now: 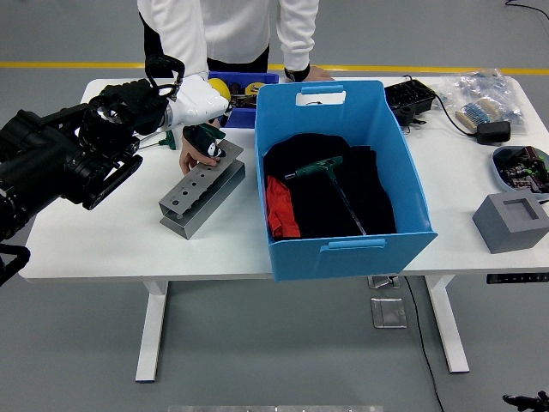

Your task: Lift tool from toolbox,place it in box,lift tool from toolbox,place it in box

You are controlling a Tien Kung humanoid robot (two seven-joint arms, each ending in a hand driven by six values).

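Tool (324,167) with a green T-handle lies inside the blue box (343,245) at the centre of the frame, resting on dark cloth, its metal shaft slanting down toward the lower right. A patch of red cloth (279,210) shows at the box's inner left side.

Just left of the box, the grey metal toolbox (202,196) (a slanted block with a row of holes along its top) sits on the white table (103,240). Over its upper end the robot's left hand (199,107), white-shelled with dark fingers, comes in from the upper left; its fingers curl down around a small green-handled tool (208,137) at the block's top corner. A person's hand (193,154) rests right beside it, touching the same end of the toolbox, so the exact contact of the robot's fingers is partly hidden.

A person in white sleeves stands at the far edge, the other hand (304,75) resting on the table behind the blue box. A dark blue tray (249,94) of small parts sits behind the toolbox. At the right of the frame lie a grey block (513,221) with a square recess, a black case (410,99) and a bagged bundle (491,94).
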